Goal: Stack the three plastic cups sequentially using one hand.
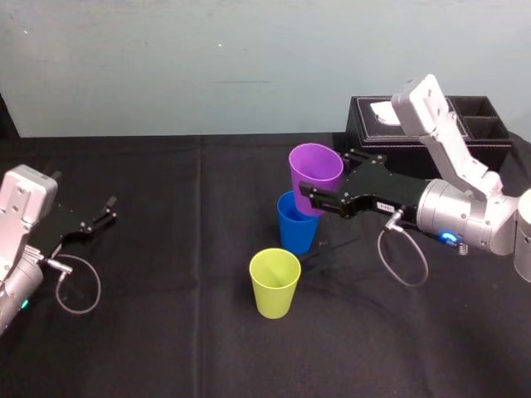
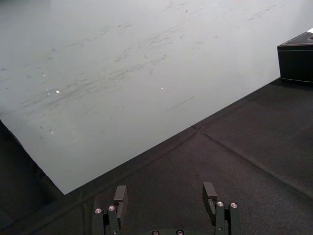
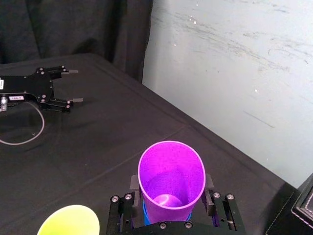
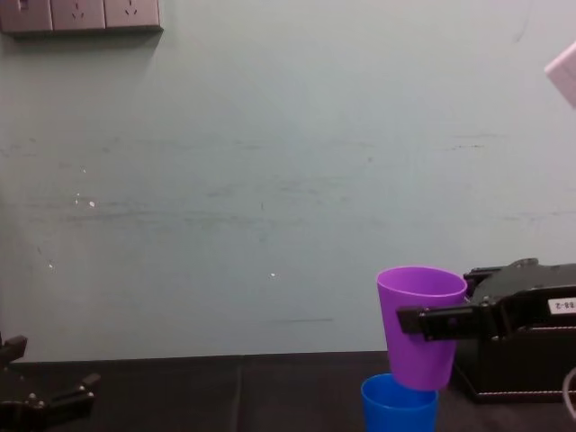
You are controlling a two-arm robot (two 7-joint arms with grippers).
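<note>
Here the right gripper (image 1: 311, 195) clamps the purple cup (image 1: 315, 170) just over the blue cup (image 1: 296, 228). Misaligned lowering could topple the blue one. The left gripper (image 1: 108, 210) sits parked at left, jaws apart.

Four camera views of one black table (image 1: 166, 332) set against a pale wall (image 1: 207, 66).
The head view looks down from high on the near side over the whole table, with a black box (image 1: 363, 124) at far right. The chest view sits low and faces the wall, level with the purple cup (image 4: 418, 328). The right wrist view looks closely past the right gripper (image 3: 171, 185) into that cup, the left gripper (image 3: 76, 86) beyond. The left wrist view skims the table toward wall and box.
</note>
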